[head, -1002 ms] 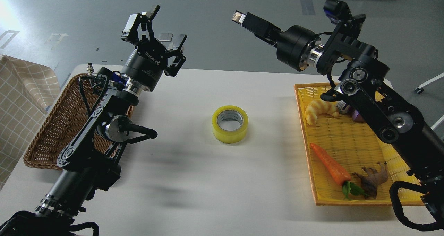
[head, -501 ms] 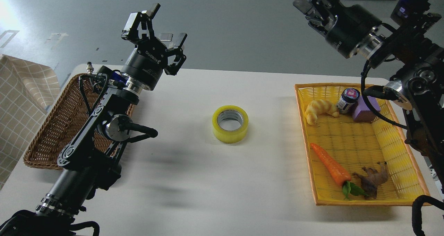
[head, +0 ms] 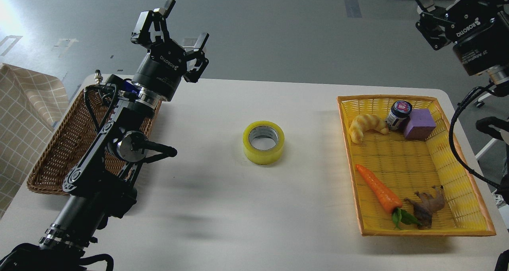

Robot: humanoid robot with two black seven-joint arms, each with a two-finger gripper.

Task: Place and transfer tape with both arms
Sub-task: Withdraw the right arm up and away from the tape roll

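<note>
Tape (head: 263, 142) unmoved on table (head: 222, 207); right hand (head: 431, 14) has swung away.

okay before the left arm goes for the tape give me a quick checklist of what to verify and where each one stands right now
1. Tape free on the table, lying flat, core hole up: ok.
2. Left gripper open, nothing held: ok.
3. Right gripper raised beyond the yellow tray, away from the tape: ok.
4. Right gripper open or shut: open.
5. Bare table around the tape for a descent: ok.
6. Wicker basket sits under the left arm; lowering could brush it: cannot tell.
</note>
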